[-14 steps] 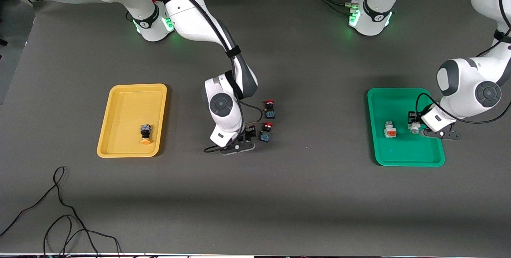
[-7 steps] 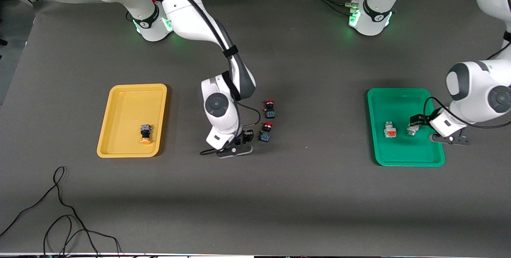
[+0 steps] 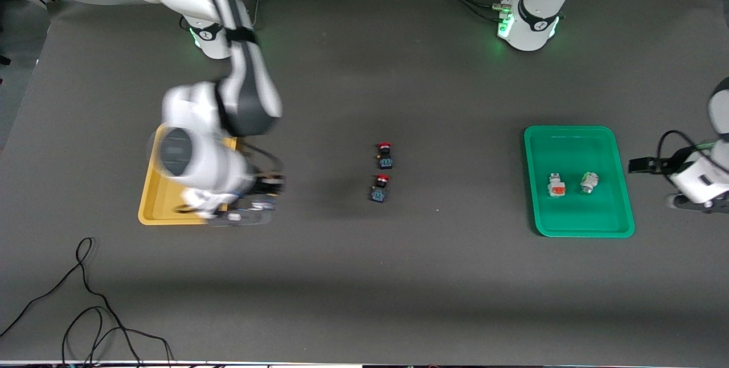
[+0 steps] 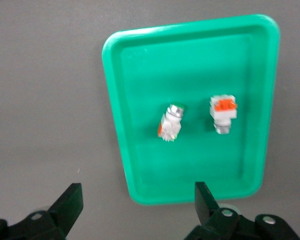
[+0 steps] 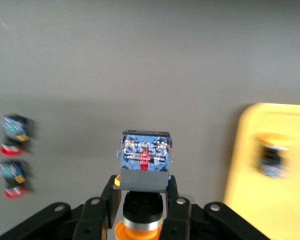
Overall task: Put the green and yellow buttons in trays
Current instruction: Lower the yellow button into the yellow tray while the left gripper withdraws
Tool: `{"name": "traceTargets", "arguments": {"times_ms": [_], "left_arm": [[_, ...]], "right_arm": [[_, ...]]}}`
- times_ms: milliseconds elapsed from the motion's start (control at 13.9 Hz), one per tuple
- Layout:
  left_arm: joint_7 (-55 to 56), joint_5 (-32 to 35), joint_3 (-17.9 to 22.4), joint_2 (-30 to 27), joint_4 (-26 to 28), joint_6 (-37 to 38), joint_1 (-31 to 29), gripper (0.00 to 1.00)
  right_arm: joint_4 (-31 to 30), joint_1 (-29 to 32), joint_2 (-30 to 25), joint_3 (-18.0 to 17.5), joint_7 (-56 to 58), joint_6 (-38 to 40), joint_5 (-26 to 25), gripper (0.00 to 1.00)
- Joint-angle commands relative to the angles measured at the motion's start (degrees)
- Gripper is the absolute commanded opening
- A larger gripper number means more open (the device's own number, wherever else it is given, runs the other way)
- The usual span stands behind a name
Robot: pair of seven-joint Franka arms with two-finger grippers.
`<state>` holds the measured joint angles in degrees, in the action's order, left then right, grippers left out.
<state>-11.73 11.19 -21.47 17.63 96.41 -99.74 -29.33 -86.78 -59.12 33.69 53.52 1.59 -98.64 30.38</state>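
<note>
We have just let the second white button (image 3: 588, 182) drop into the green tray (image 3: 569, 225); left jaws (image 4: 137, 210) spread, off its three-o'clock rim. Right jaws (image 5: 142, 200) pinch the last yellow button (image 5: 144, 165), arriving at the yellow tray (image 3: 149, 208).

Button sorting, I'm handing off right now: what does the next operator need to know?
Right tool: shut on a yellow-capped button, in the air by the yellow tray edge toward the table's middle.
Left tool: open, empty, off the green tray at the left arm's end of the table.
Done: two white-bodied buttons lie in the green tray; one yellow button is in the yellow tray.
Left: drop the held button in the yellow tray. The two red-capped buttons mid-table stay.
</note>
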Motion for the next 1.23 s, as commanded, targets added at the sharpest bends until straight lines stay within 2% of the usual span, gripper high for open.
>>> {"name": "traceTargets", "arguments": {"times_ms": [0,144,289,433,578,650,866,1155], "left_arm": [[-0.7,-1.2,-1.6,0.2,-9.4,10.8,0.1,0.99],[-0.7,-3.6,-1.9,-1.9,-12.1,15.1,0.1,0.99],[-0.7,-5.8,-1.8,-5.7,-12.0,16.9,0.1,0.99],[-0.5,-7.7,-2.9,-8.6,-11.6,17.8,0.2,1.0],[0.2,-8.1,-1.8,-11.0,-10.6,17.7,3.9,1.0],[0.6,-8.1,0.3,-11.9,-10.4,17.7,7.0,1.0],[2.3,-9.8,10.0,-15.2,-7.1,16.0,18.4,1.0],[6.0,-10.1,16.9,-18.4,-4.0,13.8,28.1,1.0]], "right_arm": [[-3.6,0.1,-2.5,6.5,9.3,4.8,-2.1,0.0],[-8.2,3.4,-2.4,9.5,18.0,4.0,-1.8,0.0],[-13.6,9.3,-1.9,9.2,26.8,-2.0,-0.9,0.0],[-18.8,10.4,-0.1,8.9,31.3,-8.8,2.8,0.0],[-21.9,10.5,1.9,7.1,32.2,-15.0,4.5,0.0],[-23.3,10.6,3.1,5.6,32.2,-18.4,5.3,0.0],[-26.6,10.6,6.7,0.5,32.2,-27.9,8.8,0.0],[-26.8,10.6,9.1,-0.6,33.1,-30.1,11.1,0.0]]}}
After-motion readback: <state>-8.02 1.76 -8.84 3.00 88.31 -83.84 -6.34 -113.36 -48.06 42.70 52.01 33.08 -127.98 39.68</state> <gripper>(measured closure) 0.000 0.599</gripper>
